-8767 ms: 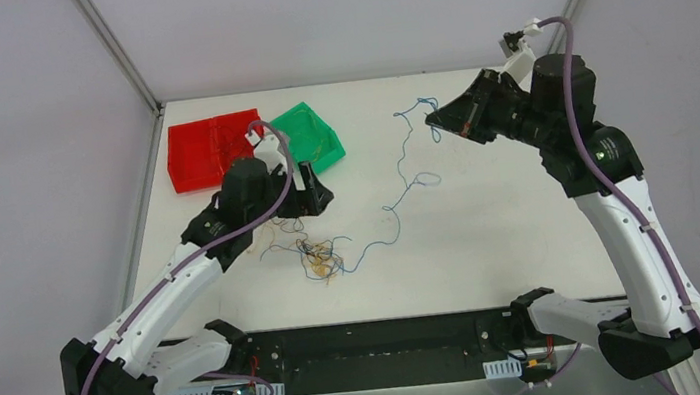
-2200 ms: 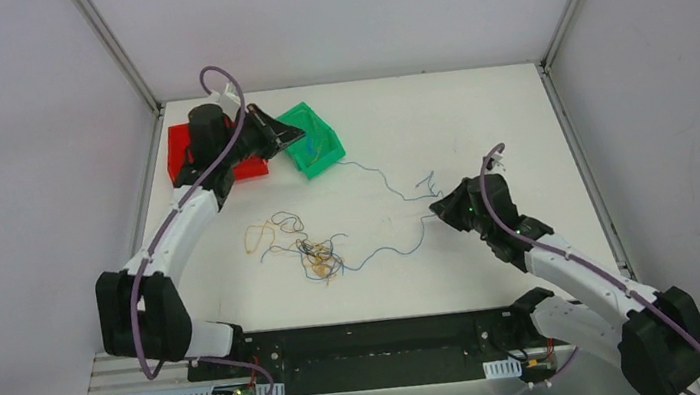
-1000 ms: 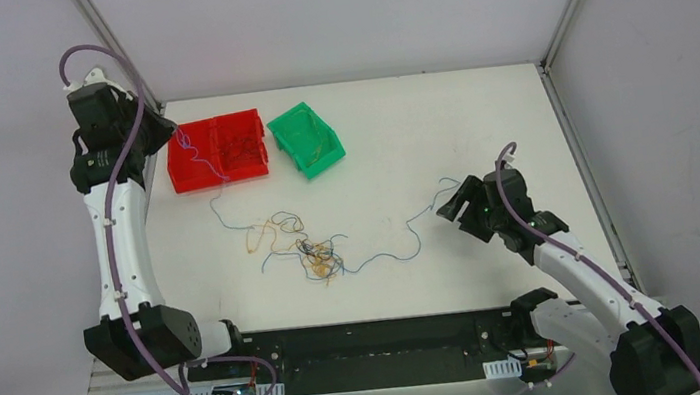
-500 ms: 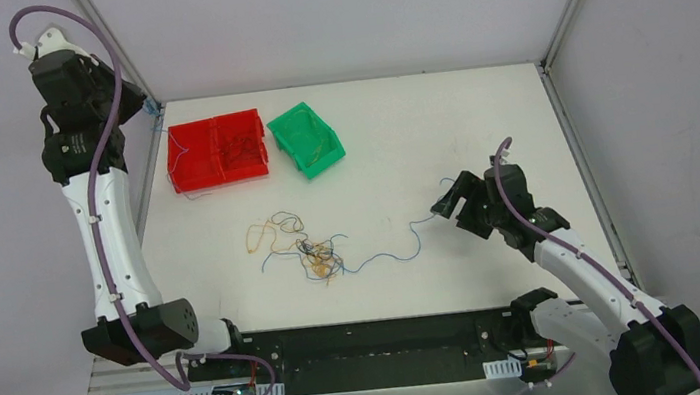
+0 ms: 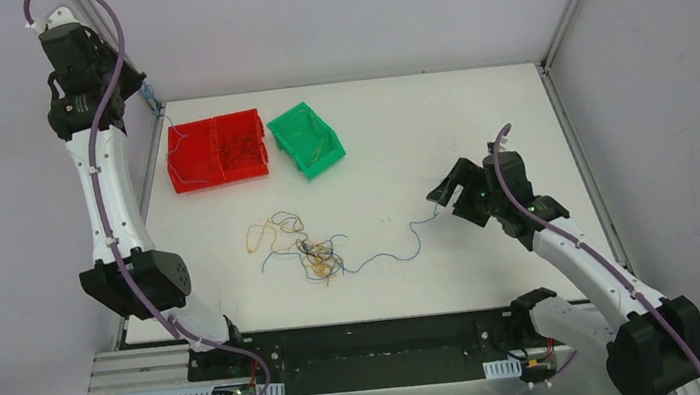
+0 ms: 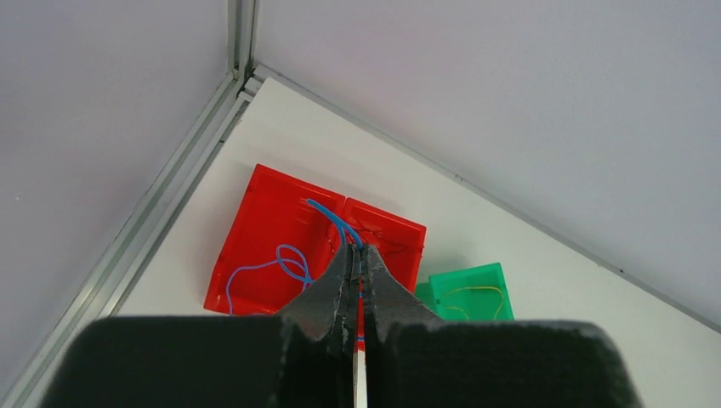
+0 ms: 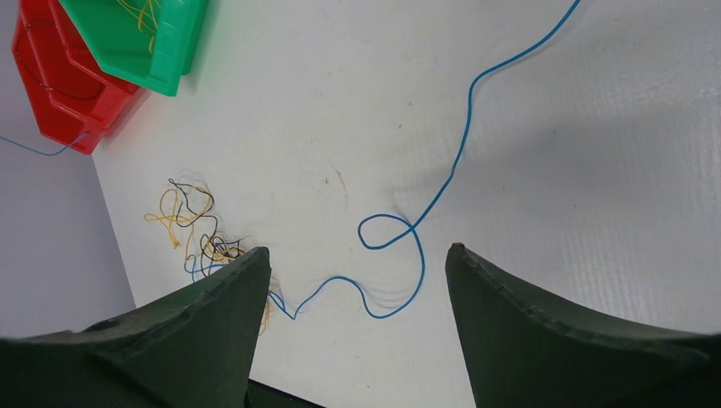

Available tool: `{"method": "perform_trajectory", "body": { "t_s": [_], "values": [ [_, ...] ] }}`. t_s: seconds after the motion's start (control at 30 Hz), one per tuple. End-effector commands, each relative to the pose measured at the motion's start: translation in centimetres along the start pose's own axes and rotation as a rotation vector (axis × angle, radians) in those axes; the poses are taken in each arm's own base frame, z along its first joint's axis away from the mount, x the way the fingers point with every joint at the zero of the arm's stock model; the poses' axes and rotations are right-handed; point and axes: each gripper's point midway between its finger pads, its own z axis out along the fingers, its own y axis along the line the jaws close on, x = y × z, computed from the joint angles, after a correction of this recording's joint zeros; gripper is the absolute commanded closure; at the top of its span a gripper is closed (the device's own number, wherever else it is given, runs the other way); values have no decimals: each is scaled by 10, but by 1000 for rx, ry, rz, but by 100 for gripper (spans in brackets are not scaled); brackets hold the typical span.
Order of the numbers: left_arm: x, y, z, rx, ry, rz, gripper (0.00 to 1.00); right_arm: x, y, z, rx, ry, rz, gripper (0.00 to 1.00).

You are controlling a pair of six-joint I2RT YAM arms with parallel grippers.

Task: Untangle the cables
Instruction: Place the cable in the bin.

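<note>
A clump of cables [image 5: 318,257] in yellow-orange, dark and blue lies near the table's front middle, also seen in the right wrist view [image 7: 200,234]. One long blue cable [image 5: 388,255] trails from it toward my right gripper [image 5: 446,191]. That gripper hovers open above the cable's loop [image 7: 387,234] and holds nothing. My left gripper [image 5: 143,90] is raised high at the back left corner, shut on another blue cable [image 6: 327,217]. This cable hangs down, and its tail coils in the red bin [image 6: 255,221].
The red bin [image 5: 223,182] has two compartments, and dark wires lie in the right one. Beside it a green bin [image 5: 322,166] holds yellow wires. Metal frame posts stand at the back corners, and the left arm's head is close to the left post.
The left arm rose and drew its blue cable off the table, so the tail now hangs into the red bin. The right gripper opened and moved down.
</note>
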Motion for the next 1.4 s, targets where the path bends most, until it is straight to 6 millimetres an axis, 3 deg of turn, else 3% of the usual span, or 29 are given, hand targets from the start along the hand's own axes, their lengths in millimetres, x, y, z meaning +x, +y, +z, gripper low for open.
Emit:
{"method": "perform_trajectory", "body": {
  "t_s": [0.0,0.2,0.43,0.73,0.83,0.93,1.37],
  "values": [
    [-26,6,4,-28,-66,36,100,-20,24,-7,-46,-33,-21,21],
    [-30,10,26,-32,-63,30,100,-29,33,-4,-48,-32,-20,21],
    [-41,5,35,6,-77,-12,100,-36,42,-4,-57,-39,-17,21],
    [-82,-18,18,89,-174,-50,100,-38,46,-3,-63,-34,-20,21],
    [-85,-20,17,96,-182,-49,100,-37,46,-3,-64,-32,-20,21],
    [-77,-16,21,83,-162,-50,100,-36,44,-3,-63,-29,-22,21],
    [12,16,76,23,28,-45,100,-33,43,-8,-71,-30,-21,21]
  ]
}}
